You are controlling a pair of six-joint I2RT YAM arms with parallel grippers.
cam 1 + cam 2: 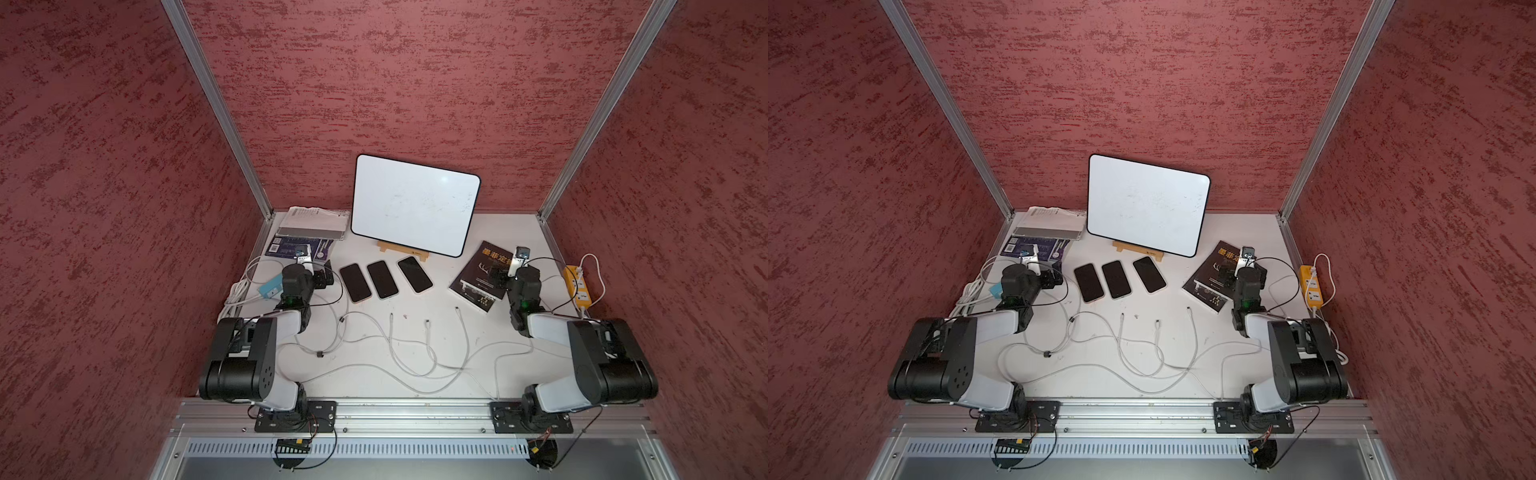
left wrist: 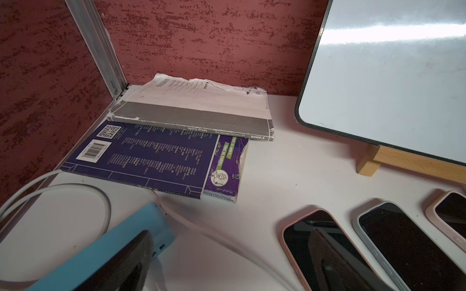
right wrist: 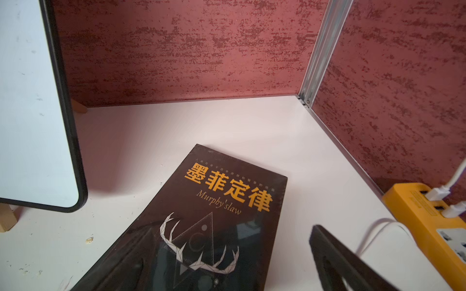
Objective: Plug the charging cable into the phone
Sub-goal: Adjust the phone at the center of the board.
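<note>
Both your left end effector (image 1: 323,277) and right end effector (image 1: 496,276) gape empty. Flat black phones (image 1: 382,279) lie just beside the left; thin white charging cables (image 1: 391,329) between both. Pinch one just behind its plug (image 1: 391,316).

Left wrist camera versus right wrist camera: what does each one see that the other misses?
Only the left wrist view shows three phones with dark screens lying side by side. It also shows a grey setup guide resting partly on a purple book, and a blue power strip. Only the right wrist view shows a black book with orange lettering and a yellow power strip with white plugs in it. Both show the whiteboard on its wooden stand, the white table and the red walls.
</note>
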